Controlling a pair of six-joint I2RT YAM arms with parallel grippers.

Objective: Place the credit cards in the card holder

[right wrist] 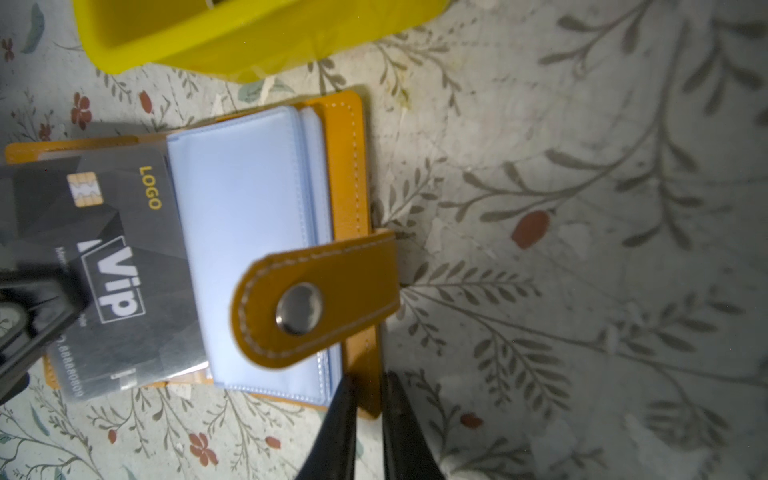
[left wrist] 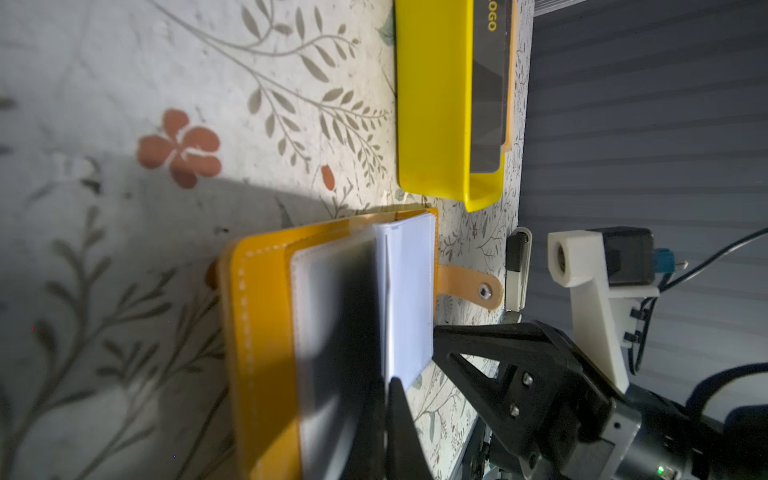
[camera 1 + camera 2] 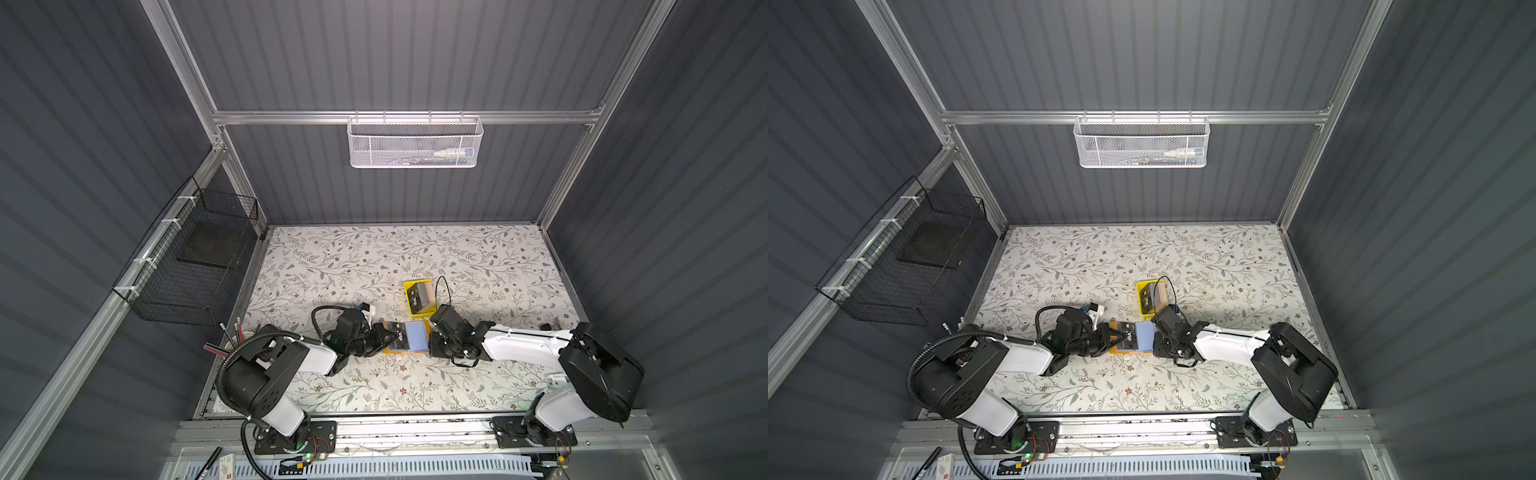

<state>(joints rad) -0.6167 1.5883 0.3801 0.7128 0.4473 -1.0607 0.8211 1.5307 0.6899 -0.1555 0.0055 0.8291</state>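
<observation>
The left hand [image 3: 384,337] is clamped tight on a black VIP credit card [image 1: 124,266], which reaches forward from its fingertips over the open card holder [image 1: 245,232]. Opposite, the right hand [image 1: 368,380] is nearly closed and pinches the holder's orange cover edge. I'd say the card should go in flat and square to the sleeve mouth, pushed slowly, with the cover held firm. More cards [image 2: 490,104] sit in the yellow tray [image 2: 432,104] just beside the right hand.
</observation>
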